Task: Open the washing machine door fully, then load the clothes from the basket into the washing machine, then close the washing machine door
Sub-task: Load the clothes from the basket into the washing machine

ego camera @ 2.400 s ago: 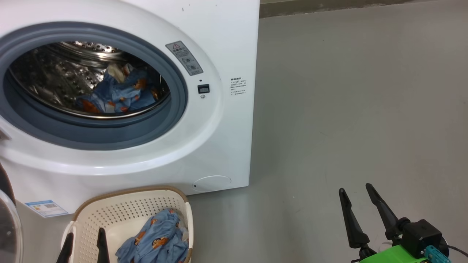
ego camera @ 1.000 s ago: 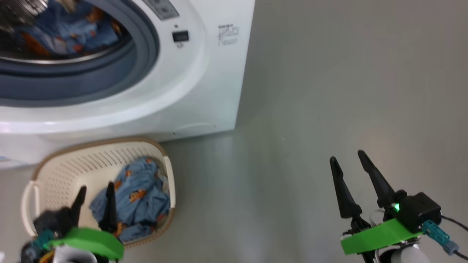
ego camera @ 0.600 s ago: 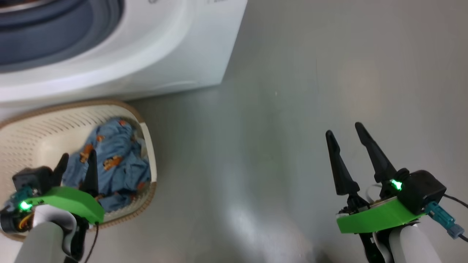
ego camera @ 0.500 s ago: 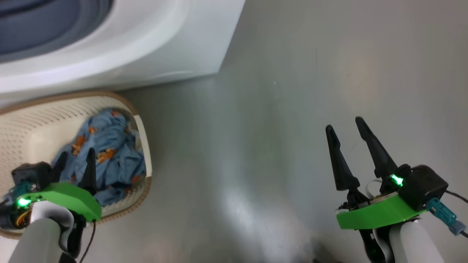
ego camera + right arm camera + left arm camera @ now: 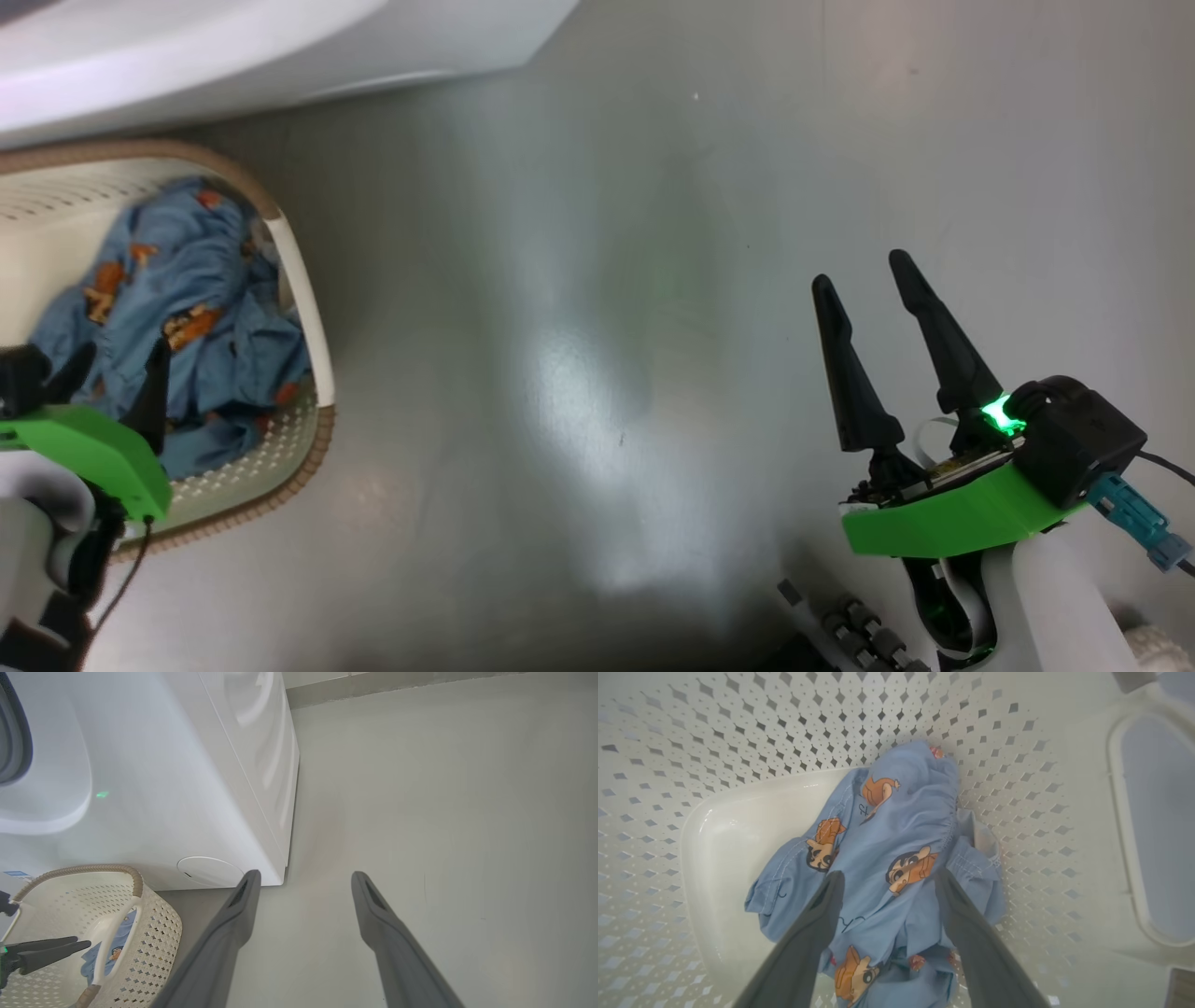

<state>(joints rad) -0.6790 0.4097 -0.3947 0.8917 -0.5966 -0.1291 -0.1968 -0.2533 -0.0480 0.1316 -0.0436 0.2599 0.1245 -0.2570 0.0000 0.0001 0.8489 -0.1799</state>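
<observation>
The cream basket (image 5: 301, 280) with a brown rim stands on the floor before the white washing machine (image 5: 233, 47). The light blue clothes (image 5: 187, 299) with orange cartoon prints lie bundled against its right wall. My left gripper (image 5: 121, 355) is open inside the basket, and its fingers hover above the clothes (image 5: 896, 821) without closing. My right gripper (image 5: 861, 271) hangs open over bare floor, far right of the basket, with nothing in it. The right wrist view takes in the washing machine (image 5: 163, 765), the basket (image 5: 156, 914) and my left gripper (image 5: 70, 947). The washing machine door is out of view.
Grey floor stretches to the right of the machine up to a dark skirting strip (image 5: 373, 686). The round filter cap (image 5: 210, 871) sits low on the machine's front. A cable and dark parts of my own body show at the lower right (image 5: 859, 625).
The head camera has tipped downward, so the drum has left the picture. My left gripper has gone down into the basket and is now above the clothes. Both grippers stay open.
</observation>
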